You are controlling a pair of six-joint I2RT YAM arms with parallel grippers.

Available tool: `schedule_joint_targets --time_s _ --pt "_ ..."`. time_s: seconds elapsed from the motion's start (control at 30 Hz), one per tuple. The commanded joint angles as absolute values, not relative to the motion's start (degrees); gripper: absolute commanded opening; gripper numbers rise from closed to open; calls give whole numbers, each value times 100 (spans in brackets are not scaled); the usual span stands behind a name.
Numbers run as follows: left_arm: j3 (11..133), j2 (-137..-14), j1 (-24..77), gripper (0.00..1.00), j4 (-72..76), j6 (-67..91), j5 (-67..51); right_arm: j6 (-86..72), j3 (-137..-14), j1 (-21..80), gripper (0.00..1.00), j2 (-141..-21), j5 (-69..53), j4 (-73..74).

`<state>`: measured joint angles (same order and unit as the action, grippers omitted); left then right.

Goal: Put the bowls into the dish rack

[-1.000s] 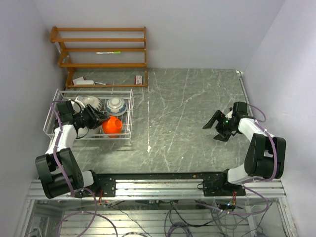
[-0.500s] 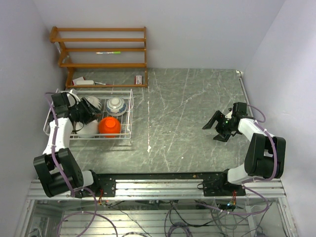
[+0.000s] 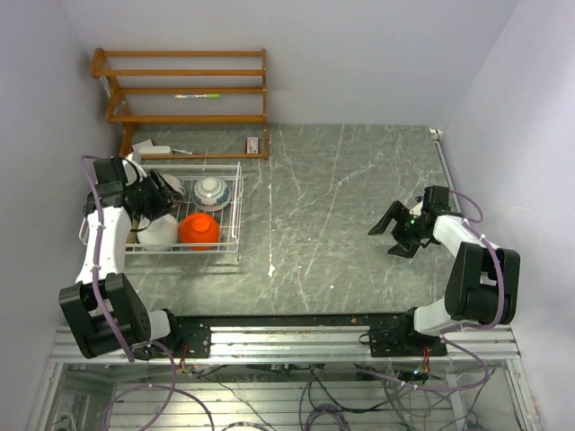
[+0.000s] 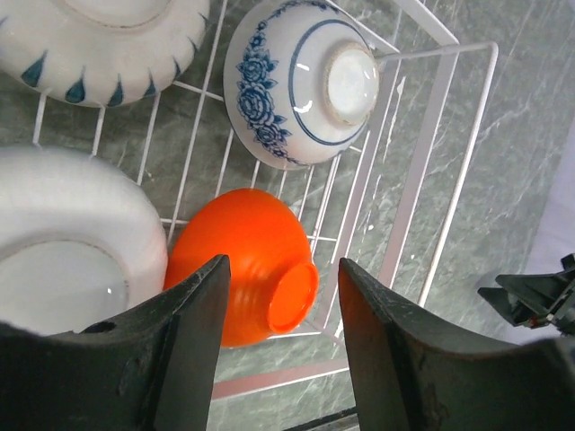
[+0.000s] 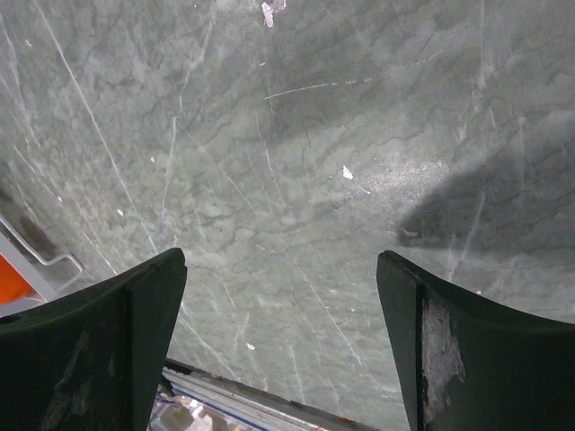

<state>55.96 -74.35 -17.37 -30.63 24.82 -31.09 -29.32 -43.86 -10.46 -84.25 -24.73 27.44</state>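
Several bowls sit in the rack (image 3: 239, 211), which stands on the left side of the table (image 3: 341, 189), in front of a wooden shelf (image 3: 180, 90).

The orange bowl (image 3: 199, 231) lies foot up in the near right part of the rack, with the white bowl (image 3: 158, 233) right beside it on the left. The blue-and-white bowl (image 3: 213, 191) is behind the orange one, also foot up, close to the rack's far right corner. In the left wrist view a 4th bowl (image 4: 108, 45) – white with blue teardrop marks – lies left of the blue-and-white one; which way up it is I cannot tell.

The left gripper (image 3: 166, 199) hangs over the rack's far left part. Its fingers (image 4: 193, 341) are apart and clamp nothing – the orange bowl shows below, in the gap between them.

The right gripper (image 3: 395, 229) is over bare table on the right, well apart from the rack. Its fingers (image 5: 108, 341) are spread wide, with nothing between them.
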Motion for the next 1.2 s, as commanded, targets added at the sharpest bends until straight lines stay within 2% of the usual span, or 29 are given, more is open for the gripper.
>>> schedule_joint_targets --time_s 0.0,0.07,0.17,0.23,0.57,0.7,0.97,1.17 --pt "5987 -7251 -1290 61 -3864 2149 -2272 -2865 -4342 -1081 87 -8403 -2531 2685" --pt "6040 -7182 -1003 62 -4055 2137 -1811 -2868 -4333 -1081 87 -8400 -2531 2685" --pt "6260 -7137 -174 77 -4397 2215 -912 -2868 -4333 -1081 87 -8413 -2530 2683" --pt "6420 -7131 296 82 -4483 2335 -487 -2871 -4326 -1073 87 -8427 -2540 2691" --pt "6867 -7585 1780 87 -4983 2697 1913 -2865 -4322 -1068 87 -8425 -2584 2697" --pt "6886 -7782 2050 92 -5026 2813 2325 -2859 -4263 -1072 87 -8408 -2593 2686" --pt "6630 -8073 2450 94 -4692 3043 2403 -2852 -4296 -1072 87 -8429 -2584 2705" --pt "6512 -8270 2613 85 -4715 3094 2817 -2830 -4275 -1073 87 -8463 -2606 2681"
